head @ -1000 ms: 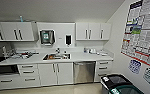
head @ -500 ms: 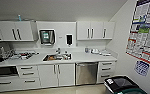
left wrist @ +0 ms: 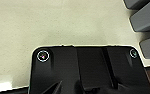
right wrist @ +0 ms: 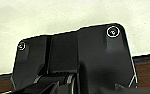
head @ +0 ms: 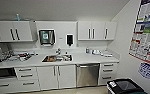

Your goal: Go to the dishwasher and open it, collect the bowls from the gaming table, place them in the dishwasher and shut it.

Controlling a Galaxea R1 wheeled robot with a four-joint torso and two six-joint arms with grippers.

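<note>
Facing dishwasher, door shut, ahead and slightly right under the counter; right arm probably nearer; tool state impossible to tell.

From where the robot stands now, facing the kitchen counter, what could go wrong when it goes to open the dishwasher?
1. The black bin stands on the floor close to the right of the dishwasher; the base or the lowered door might bump it.
2. The dishwasher is shut, with drawers directly beside it, so a slightly off reach could catch a drawer handle instead.
3. The right wall is close, which likely leaves little room to turn.
</note>
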